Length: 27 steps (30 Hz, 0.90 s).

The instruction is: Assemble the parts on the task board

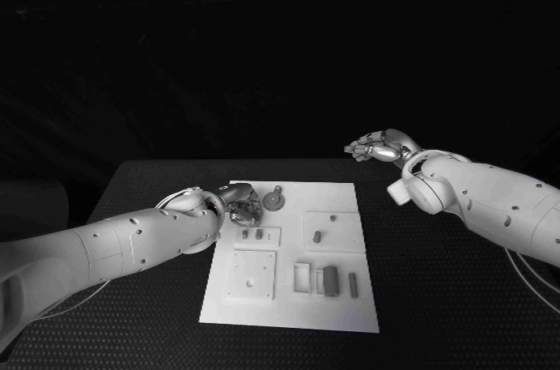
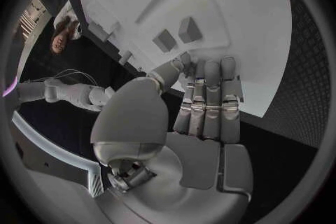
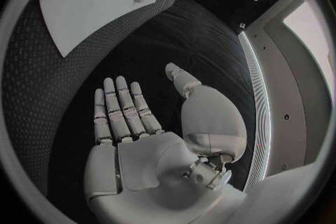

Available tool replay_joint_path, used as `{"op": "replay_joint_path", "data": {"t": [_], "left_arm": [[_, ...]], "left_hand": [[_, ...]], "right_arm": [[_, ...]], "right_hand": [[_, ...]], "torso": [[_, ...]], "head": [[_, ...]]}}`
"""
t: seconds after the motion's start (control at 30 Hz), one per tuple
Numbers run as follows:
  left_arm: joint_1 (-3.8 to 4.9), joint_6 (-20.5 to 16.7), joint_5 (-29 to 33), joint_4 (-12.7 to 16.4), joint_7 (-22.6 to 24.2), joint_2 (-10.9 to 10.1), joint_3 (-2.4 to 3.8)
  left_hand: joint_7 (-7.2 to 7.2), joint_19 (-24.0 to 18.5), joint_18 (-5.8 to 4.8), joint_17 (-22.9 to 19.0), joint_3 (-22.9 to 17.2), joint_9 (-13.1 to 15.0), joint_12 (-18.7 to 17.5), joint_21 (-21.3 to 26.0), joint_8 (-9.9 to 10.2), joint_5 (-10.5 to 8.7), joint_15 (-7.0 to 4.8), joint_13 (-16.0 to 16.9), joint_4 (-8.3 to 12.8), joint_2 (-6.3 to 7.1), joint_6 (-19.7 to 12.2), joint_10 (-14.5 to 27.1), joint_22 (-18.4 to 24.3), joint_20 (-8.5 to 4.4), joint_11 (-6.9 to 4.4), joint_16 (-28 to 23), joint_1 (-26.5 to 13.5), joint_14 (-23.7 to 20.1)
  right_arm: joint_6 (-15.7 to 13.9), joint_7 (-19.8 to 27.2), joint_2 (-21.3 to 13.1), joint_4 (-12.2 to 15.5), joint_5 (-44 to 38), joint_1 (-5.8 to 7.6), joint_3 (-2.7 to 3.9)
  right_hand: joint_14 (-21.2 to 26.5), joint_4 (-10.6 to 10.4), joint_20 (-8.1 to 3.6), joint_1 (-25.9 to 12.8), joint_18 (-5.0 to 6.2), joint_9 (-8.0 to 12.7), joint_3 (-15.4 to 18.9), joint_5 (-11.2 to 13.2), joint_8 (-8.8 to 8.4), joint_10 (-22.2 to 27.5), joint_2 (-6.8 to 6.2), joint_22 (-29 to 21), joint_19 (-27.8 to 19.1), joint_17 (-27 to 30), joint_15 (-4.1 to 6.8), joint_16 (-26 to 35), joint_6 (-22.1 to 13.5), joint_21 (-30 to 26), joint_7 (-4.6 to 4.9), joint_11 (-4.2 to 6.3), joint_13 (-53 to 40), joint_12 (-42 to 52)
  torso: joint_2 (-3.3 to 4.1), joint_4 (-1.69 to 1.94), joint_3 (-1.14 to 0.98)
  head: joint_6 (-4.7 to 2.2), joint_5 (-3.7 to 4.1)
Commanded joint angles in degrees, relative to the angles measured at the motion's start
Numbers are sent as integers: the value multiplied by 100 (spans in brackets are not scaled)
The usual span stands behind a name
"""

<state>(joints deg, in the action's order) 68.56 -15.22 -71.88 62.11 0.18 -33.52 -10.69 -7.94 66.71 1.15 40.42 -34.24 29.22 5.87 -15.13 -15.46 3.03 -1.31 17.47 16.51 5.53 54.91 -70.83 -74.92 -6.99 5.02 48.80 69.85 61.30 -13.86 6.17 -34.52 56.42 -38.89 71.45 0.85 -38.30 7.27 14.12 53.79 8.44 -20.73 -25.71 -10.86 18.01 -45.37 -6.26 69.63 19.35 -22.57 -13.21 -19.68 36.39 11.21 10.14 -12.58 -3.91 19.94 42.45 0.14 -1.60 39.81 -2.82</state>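
One task board with several small parts, two empty, spread robot hands: left, right.

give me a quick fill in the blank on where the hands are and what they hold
1. The left hand hovers at the far left corner of the white ____.
2. The right hand is over the bare black ____, off the task board.
3. The right hand's fingers are stretched out and hold ____.
4. The round part lies on the board just beside the ____ hand.

Missing words: task board; table; nothing; left
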Motion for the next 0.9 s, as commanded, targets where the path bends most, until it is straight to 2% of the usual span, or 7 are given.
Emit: {"op": "replay_joint_path", "data": {"t": [0.03, 0.4, 0.9], "left_arm": [[-59, 243, 74, 38, 30, 34, -33], [-59, 254, 77, 20, -28, 24, -33], [-59, 216, 57, -23, -97, -63, -32]], "left_hand": [[-4, 0, 231, 23, 34, -21, -48, 30, 57, 9, 41, -9, -4, 91, -123, 55, -107, 33, 12, -42, -22, -18], [-6, 10, 253, 80, 68, -81, -99, 57, 163, 8, 63, 18, -7, 144, -402, 130, -115, 56, 39, -62, -31, -21], [21, 30, 276, 151, 130, -108, -148, 56, 193, 8, 85, 35, -13, 232, -555, 229, -131, 76, 70, -48, -61, -8]], "right_arm": [[62, 63, -1, 3, -3, -1, 1], [74, 59, -5, 3, -3, -1, 1], [76, 62, -12, 1, -3, -1, 1]], "right_hand": [[-3, -18, -10, 63, -70, 7, 13, 0, 29, -30, -8, 10, 15, 9, -44, 25, -41, -21, 432, -5, 3, -25], [-1, -18, -10, 65, -71, 8, 14, 0, 30, -32, -10, 14, 16, 12, -45, 28, -43, -26, 431, -4, 3, -30], [0, -19, -11, 66, -73, 9, 15, 0, 32, -35, -10, 21, 18, 14, -46, 31, -44, -34, 430, -5, 3, -37]], "torso": [[1, 2, -1], [1, 1, -4], [0, -1, -3]], "head": [[1, -1], [-1, 1], [1, 10]]}}
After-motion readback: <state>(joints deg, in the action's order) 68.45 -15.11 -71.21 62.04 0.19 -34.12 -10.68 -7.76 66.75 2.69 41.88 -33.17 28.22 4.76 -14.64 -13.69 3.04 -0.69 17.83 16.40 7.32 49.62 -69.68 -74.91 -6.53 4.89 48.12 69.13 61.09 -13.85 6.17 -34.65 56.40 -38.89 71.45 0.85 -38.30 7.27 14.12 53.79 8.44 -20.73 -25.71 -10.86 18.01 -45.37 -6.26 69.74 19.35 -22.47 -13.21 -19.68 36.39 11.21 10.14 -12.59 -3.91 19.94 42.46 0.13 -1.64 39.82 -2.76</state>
